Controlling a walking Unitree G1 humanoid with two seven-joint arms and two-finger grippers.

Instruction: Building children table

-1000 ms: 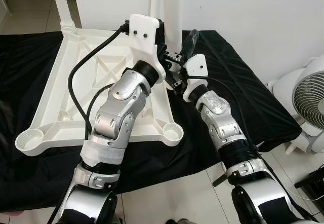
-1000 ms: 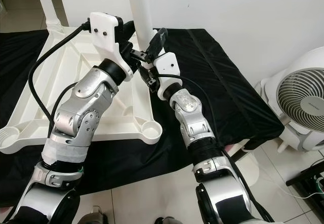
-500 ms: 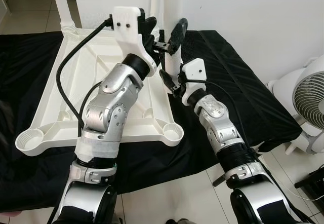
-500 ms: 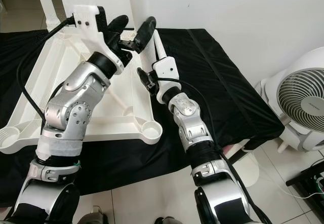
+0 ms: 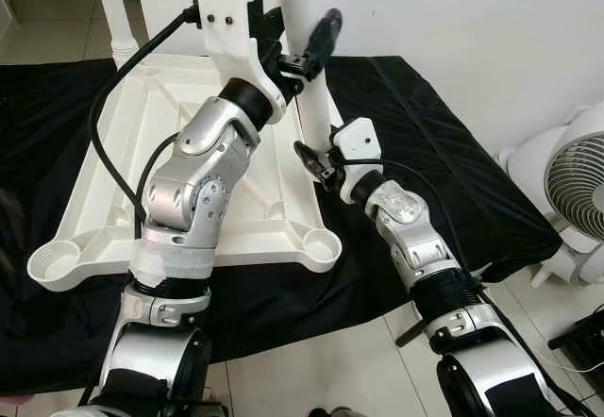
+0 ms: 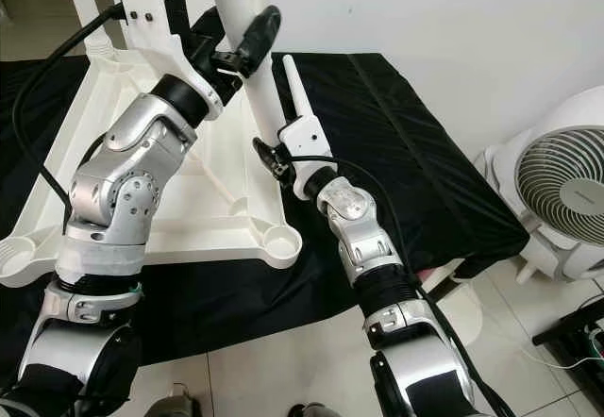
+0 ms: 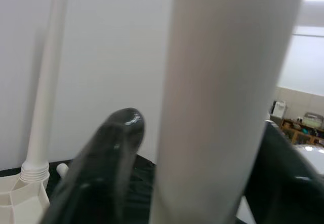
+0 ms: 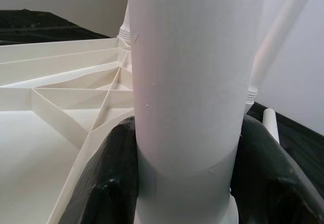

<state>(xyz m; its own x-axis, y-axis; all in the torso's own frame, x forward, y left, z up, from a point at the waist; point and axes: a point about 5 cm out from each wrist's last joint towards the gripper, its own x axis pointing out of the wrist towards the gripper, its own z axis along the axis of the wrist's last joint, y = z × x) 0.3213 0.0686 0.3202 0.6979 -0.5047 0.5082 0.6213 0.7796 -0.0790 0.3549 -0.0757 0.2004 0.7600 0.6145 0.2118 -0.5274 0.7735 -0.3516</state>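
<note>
Left claw (image 5: 300, 51): raised high on the upright white leg (image 5: 316, 96), one finger on each side of it; fingers seem to close on the tube, though true contact cannot be told for sure from the left wrist view.
Right claw (image 8: 185, 178): low on the same leg, near its foot, both black fingers (image 8: 109, 183) pressed against the tube, pinching it.
Reason for this hold: probably one grip low and one high, so that the leg stays straight while it is pushed or screwed into its corner socket; judged, not seen.
Tabletop (image 5: 104, 191): white plastic, lying upside down on the black cloth (image 5: 444, 181), ribs facing up; sensible position, because the sockets for the legs open upward.
Held leg: is held up at the right edge of the tabletop, upright or only slightly tilted.
Far left leg (image 5: 113, 11): already standing in its threaded collar at the far left corner.
Near right socket (image 5: 322, 244): round cup, nothing inside.
Near left socket (image 5: 52, 261): round cup, also with nothing inside.
Loose leg (image 6: 291, 82): thin white tube lying on the cloth, just behind the right wrist, waiting.
Progress: about half, two near corners not yet fitted.
Fan (image 5: 576, 191): white, on the floor at the right, well apart.
</note>
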